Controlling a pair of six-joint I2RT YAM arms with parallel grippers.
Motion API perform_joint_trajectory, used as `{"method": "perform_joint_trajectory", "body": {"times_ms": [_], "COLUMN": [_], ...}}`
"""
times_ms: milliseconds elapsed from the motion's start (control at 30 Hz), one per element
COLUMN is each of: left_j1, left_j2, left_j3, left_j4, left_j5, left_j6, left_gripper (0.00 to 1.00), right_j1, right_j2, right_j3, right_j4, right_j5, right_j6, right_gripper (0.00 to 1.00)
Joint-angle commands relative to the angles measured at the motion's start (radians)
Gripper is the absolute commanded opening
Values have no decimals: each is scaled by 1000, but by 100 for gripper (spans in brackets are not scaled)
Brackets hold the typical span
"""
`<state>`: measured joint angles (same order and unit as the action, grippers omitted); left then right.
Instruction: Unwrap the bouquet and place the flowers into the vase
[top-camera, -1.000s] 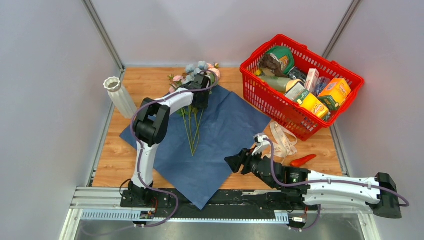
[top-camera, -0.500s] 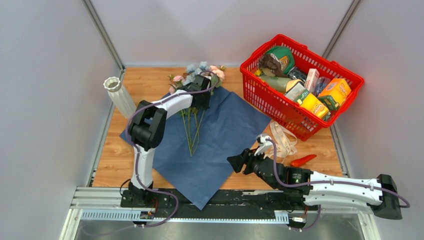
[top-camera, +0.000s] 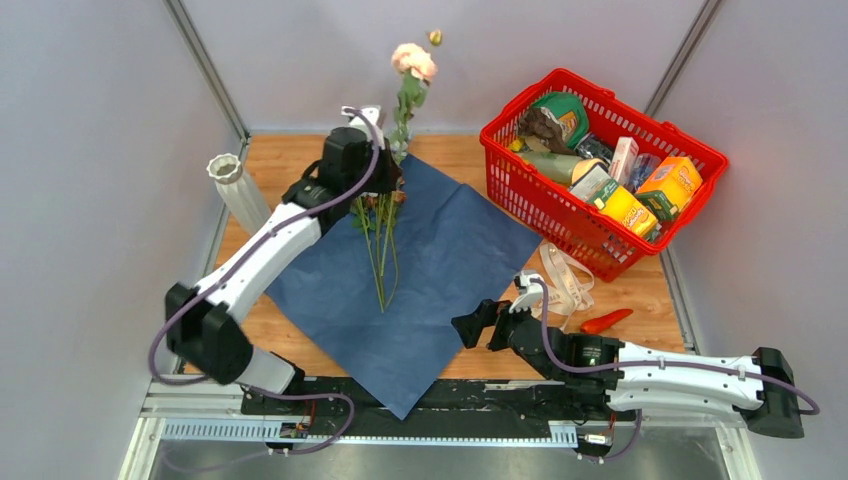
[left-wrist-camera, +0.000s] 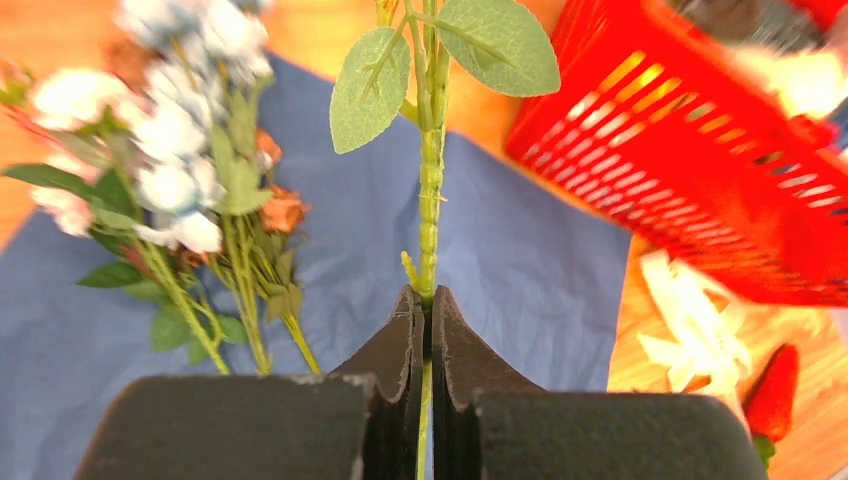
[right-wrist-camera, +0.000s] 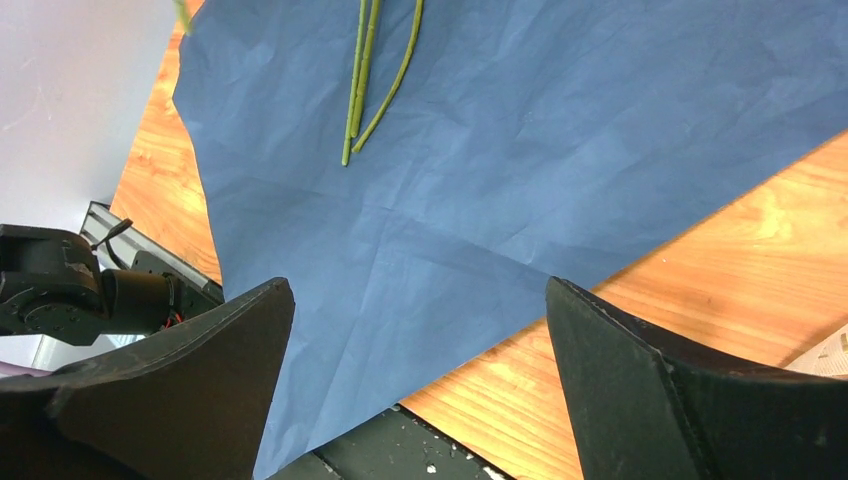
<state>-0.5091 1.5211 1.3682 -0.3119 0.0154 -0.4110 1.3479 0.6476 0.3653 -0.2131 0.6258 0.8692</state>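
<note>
Near the top centre of the overhead view, the left fingers (left-wrist-camera: 398, 345) are pinching a single pink flower (top-camera: 412, 62) tight by its green stem, holding it up off the blue wrapping paper (top-camera: 455, 260). The flower is standing almost upright, its long axis running up the frame, with the bloom at the top and the cut end pointing down through the grip. How much stem is hanging below the fingers cannot be told.

The other flowers (top-camera: 380, 225) are lying in a loose bunch on the opened paper, with blooms toward the upper part of the frame and stem ends pointing toward the lower centre. The white ribbed vase (top-camera: 235, 190) is standing at the upper left, well apart from the raised flower, its scalloped mouth facing up.

At the lower centre, the right fingers (right-wrist-camera: 200, 350) are spread wide and holding nothing, hovering over the near edge of the paper.

The flower is probably behaving as a light, springy thing: a thin, bendable stem carrying a heavier head, so it is likely to sway. The ridged stem seems to be giving the pads fair purchase. Taking hold below the leaves, never on the soft bloom, looks right, leaving the lower end free to enter the vase's narrow mouth.
</note>
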Motion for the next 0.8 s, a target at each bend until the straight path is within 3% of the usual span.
{"method": "perform_joint_trajectory", "body": {"times_ms": [0, 200, 333, 567, 767], "left_j1": [0, 3, 69, 302, 375], "left_j2": [-238, -449, -479, -518, -512], "left_j3": [-66, -225, -210, -262, -377], "left_j4": [126, 449, 519, 758, 1026], "left_j5": [-155, -357, -442, -397, -422], "left_j6": [56, 334, 455, 534, 639], "left_gripper": [0, 0, 0, 0, 0], "right_j1": [7, 7, 7, 7, 8], "right_j2": [10, 21, 12, -25, -42], "right_j3": [18, 17, 23, 11, 3], "right_j4": [-2, 1, 1, 1, 0], "right_j5": [20, 8, -3, -12, -6], "right_j6": [40, 48, 31, 24, 17], "right_gripper": [100, 100, 100, 100, 100]}}
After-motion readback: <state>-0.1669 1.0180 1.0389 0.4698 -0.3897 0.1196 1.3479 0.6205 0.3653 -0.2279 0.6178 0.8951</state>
